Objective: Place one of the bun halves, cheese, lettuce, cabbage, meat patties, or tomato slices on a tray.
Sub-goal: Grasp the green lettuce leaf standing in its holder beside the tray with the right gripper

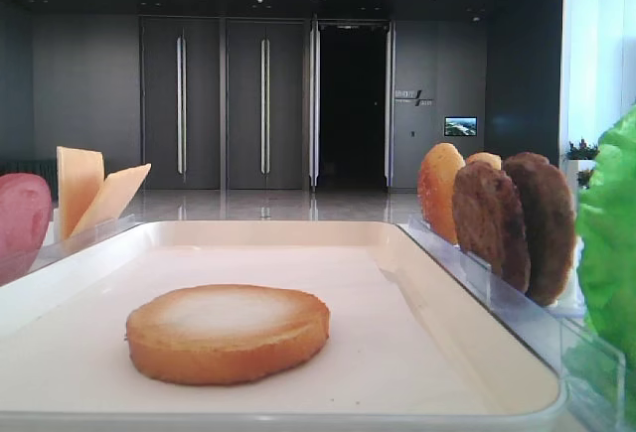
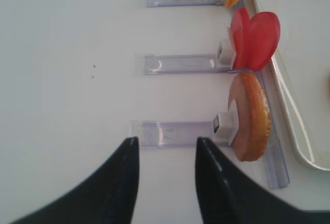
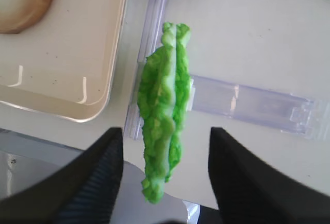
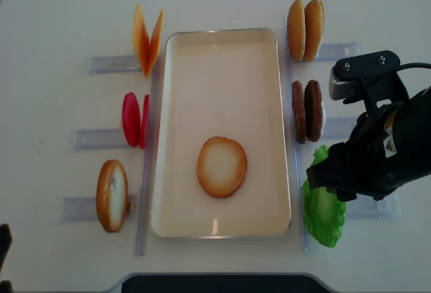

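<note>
A bun half (image 4: 221, 166) lies flat on the cream tray (image 4: 222, 47). The lettuce (image 3: 164, 116) stands on edge in a clear holder to the right of the tray. My right gripper (image 3: 166, 130) is open, one finger on each side of the lettuce's near end, with gaps on both sides. My left gripper (image 2: 167, 140) is open and empty over the table, left of an upright bun half (image 2: 251, 116). Tomato slices (image 4: 133, 119), cheese (image 4: 147, 40), meat patties (image 4: 307, 111) and two more bun halves (image 4: 304, 30) stand in holders. Cabbage is out of view.
Clear plastic holders (image 2: 175, 134) line both long sides of the tray. The right arm's dark body (image 4: 384, 151) hangs over the right-hand holders. The table's front edge (image 4: 215, 281) is close in front of the tray.
</note>
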Controlling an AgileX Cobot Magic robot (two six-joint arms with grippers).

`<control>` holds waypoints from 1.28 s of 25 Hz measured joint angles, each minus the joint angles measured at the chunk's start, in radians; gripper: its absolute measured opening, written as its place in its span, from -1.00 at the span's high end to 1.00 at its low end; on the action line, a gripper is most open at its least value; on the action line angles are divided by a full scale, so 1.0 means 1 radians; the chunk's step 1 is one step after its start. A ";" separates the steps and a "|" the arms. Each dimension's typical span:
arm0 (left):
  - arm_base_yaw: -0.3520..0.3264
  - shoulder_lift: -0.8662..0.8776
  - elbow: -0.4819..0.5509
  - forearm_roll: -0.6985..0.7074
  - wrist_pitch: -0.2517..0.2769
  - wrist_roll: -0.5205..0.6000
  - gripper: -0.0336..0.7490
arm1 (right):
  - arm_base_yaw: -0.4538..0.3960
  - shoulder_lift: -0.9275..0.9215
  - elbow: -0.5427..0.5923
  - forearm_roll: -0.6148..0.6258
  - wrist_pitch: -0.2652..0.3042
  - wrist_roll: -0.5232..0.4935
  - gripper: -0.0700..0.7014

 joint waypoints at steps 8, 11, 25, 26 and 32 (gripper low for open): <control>0.000 0.000 0.000 0.000 0.000 0.000 0.19 | 0.000 0.051 0.000 0.000 -0.014 0.000 -0.19; 0.000 0.000 0.000 0.000 0.000 0.000 0.19 | 0.000 0.052 0.000 0.001 -0.023 -0.004 -0.19; 0.000 0.000 0.000 0.000 0.000 0.000 0.19 | 0.000 0.052 0.000 0.000 -0.029 -0.023 -0.11; 0.000 0.000 0.000 0.000 0.000 0.000 0.19 | 0.000 0.052 0.000 0.000 -0.029 -0.024 -0.10; 0.000 0.000 0.000 0.000 0.000 0.000 0.19 | 0.000 0.052 0.000 0.001 -0.029 -0.031 -0.09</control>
